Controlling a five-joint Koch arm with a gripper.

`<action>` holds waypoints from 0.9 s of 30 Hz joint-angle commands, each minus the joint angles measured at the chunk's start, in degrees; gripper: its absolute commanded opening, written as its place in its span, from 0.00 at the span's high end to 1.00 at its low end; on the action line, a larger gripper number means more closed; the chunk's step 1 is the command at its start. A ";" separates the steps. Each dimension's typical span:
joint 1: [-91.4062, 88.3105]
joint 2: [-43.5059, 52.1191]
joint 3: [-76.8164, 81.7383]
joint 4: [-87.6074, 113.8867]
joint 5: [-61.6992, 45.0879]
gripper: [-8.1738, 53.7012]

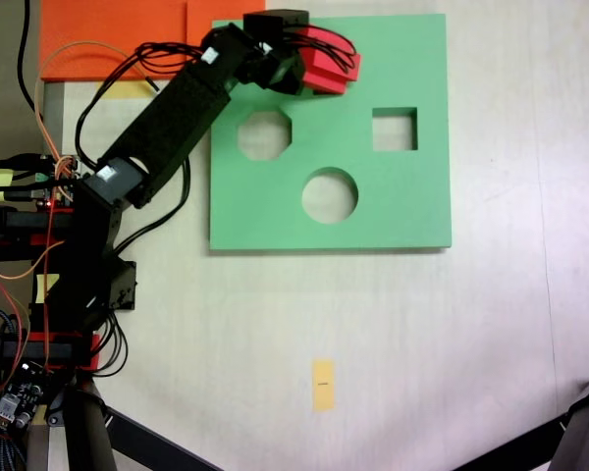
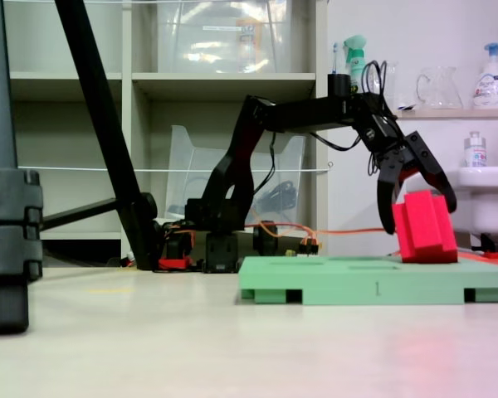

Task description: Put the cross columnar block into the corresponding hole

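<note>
Gripper (image 2: pixel 415 217) straddles cross columnar block (image 2: pixel 426 228), jaws spread.

We see the red cross columnar block (image 2: pixel 423 227) tilted, lower end touching the green foam board (image 1: pixel 393 211) near its far edge; plus-shaped hole hidden beneath, can't tell fit.

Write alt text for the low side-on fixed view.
The arm's claw straddles a red cross-shaped block that stands tilted on the green foam board, jaws spread at its sides. Shelves and bottles stand behind.
</note>
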 commanded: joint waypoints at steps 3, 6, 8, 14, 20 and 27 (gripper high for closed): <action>0.00 0.88 -3.78 -0.62 0.53 0.56; 0.44 0.62 -3.78 -1.05 0.44 0.56; 0.88 0.53 -3.78 -1.14 0.26 0.56; 1.93 0.26 -4.31 -1.14 -0.97 0.56; 1.41 0.09 -4.39 -1.05 -1.23 0.56; 2.64 1.58 -5.10 -1.05 -1.67 0.56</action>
